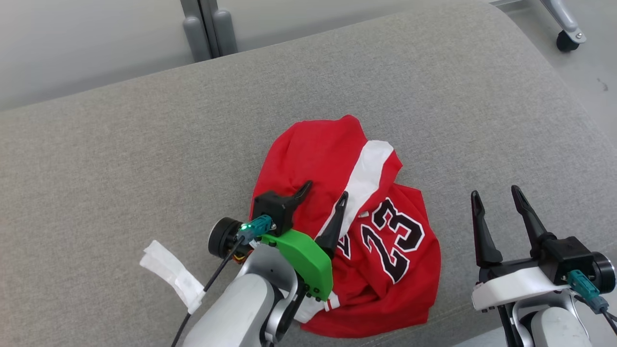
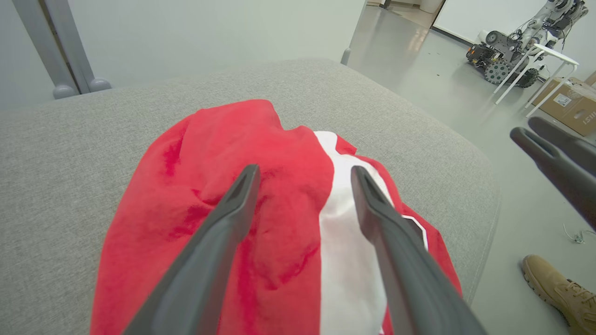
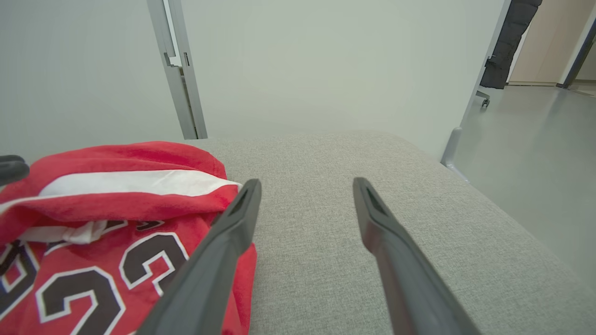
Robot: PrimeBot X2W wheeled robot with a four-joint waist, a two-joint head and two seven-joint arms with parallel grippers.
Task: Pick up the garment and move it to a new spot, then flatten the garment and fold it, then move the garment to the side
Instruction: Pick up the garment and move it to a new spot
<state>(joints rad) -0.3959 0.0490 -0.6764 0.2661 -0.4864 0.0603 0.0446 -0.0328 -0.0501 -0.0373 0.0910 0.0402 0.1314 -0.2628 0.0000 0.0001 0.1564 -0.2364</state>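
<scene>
Crumpled jersey (image 1: 308, 149) heaped on the cushion (image 1: 144, 144), left gripper (image 1: 327, 189) spread over it and right gripper (image 1: 495, 190) spread just beside it; a pinch here may catch several layers, lifting a bundle that will not flatten.

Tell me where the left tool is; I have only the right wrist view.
Observer: The left tool is open over the jersey, gripping nothing.
Operator: List whatever else lies on the cushion.
Observer: A white strip taped to the left arm's cable hangs over the cushion, to the left of that tool and apart from the jersey.
Operator: Check the floor too.
Observer: In the left wrist view, a person's tan boot stands on the floor past the cushion's edge.
</scene>
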